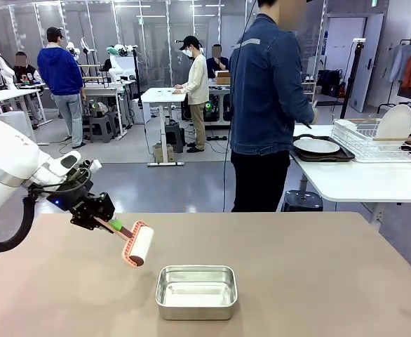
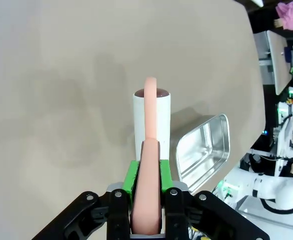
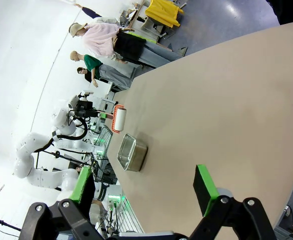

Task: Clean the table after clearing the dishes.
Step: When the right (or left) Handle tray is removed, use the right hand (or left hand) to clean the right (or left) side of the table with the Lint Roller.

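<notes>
Left gripper (image 1: 109, 223): pinching the pink-handled white lint roller (image 1: 137, 244) above the taupe matte table (image 1: 318, 274), near left.
Right gripper (image 3: 146, 192): spread, holding nothing.

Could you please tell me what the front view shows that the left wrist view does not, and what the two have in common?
Only the front view: a person standing at the far side, turned toward a white side table with a plate on a dark tray beside a wire rack.

Only the left wrist view: a close-up of the green fingers clamped on the pink handle.

Both: the lint roller held by the left gripper, the steel pan, and the brown table.
</notes>
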